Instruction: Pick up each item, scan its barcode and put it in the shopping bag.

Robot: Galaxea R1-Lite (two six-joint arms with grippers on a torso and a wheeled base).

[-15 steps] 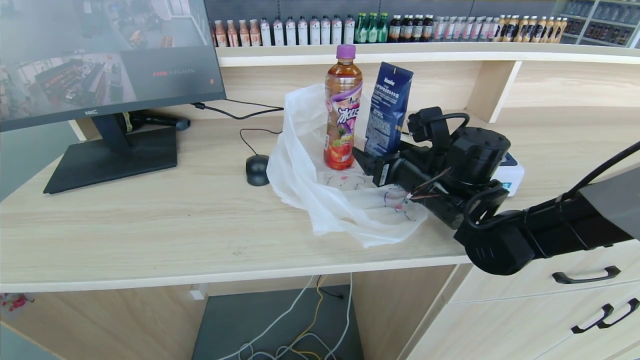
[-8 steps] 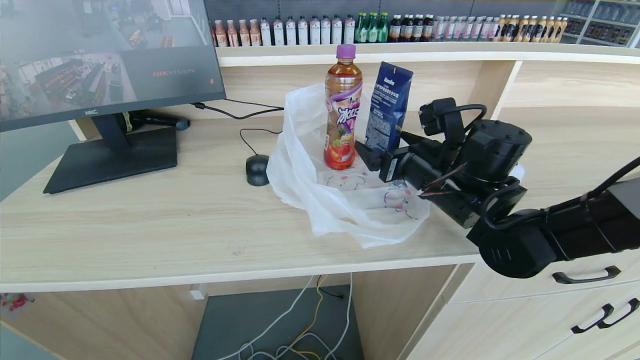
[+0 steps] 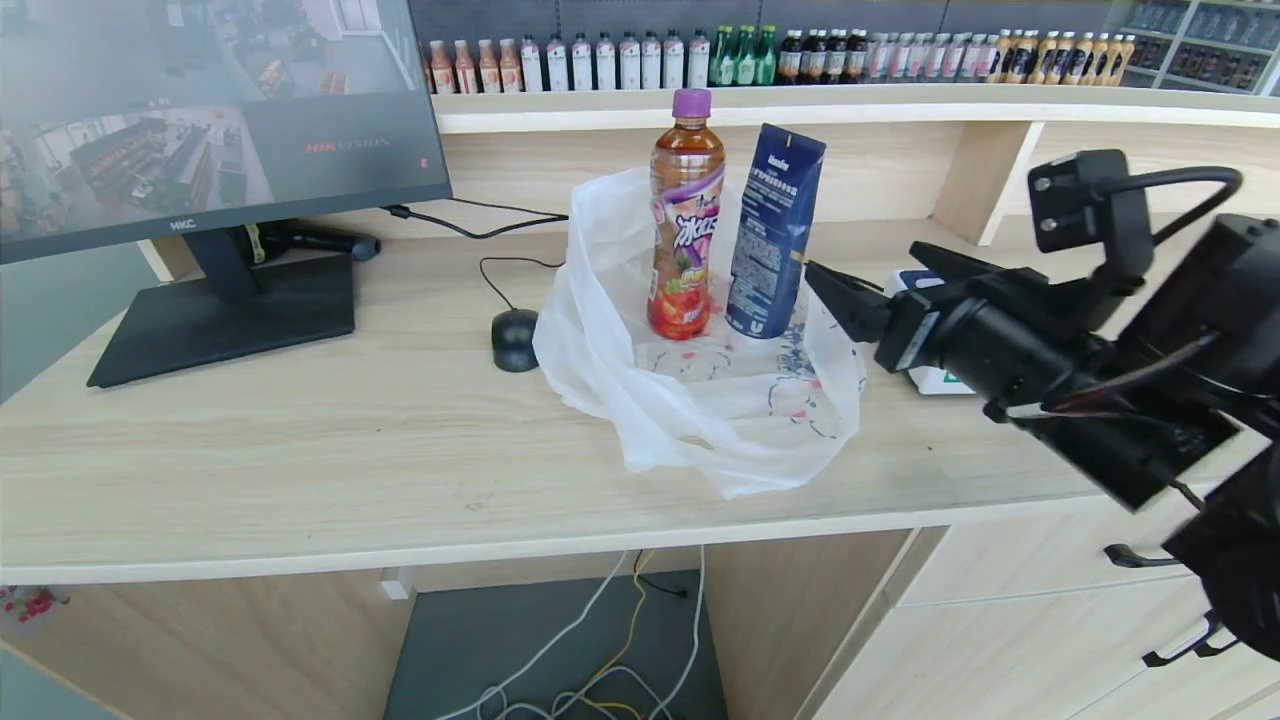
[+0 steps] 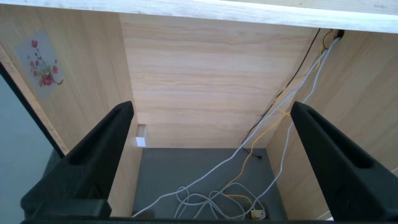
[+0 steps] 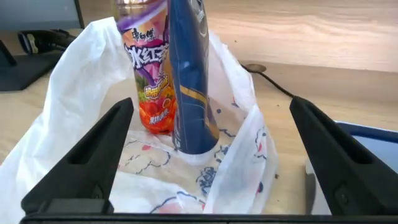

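Head view gave you the right claw (image 3: 860, 258) with its jaws spread wide and nothing between them, level with the right edge of the bag (image 3: 690, 420) and aimed at the pouch (image 3: 772, 235). Both items already stood inside the bag: the bottle (image 3: 686, 230) upright on its base, and the pouch upright just beside it on the claw's side. I judged they stood that way because each had been set straight down on its flat bottom, and the bag's slumped mouth left plenty of room. The bag's far wall rose behind the bottle, while its near and right walls had sagged low on the table (image 3: 300, 430). That low right wall let a claw come in from that side without snagging plastic. The right wrist view looked straight between the two fingers at the pouch, with the bottle partly behind it.

The scanner (image 3: 935, 380), a white box by my reading, lay on the table just to the right of the bag and partly behind the claw. That position suited a short carry from scan to bag.

Your left claw (image 4: 211, 143) hung below the table edge, jaws wide apart and empty, facing the cables (image 4: 249, 180) underneath. With both items bagged, the task looked done or nearly so.
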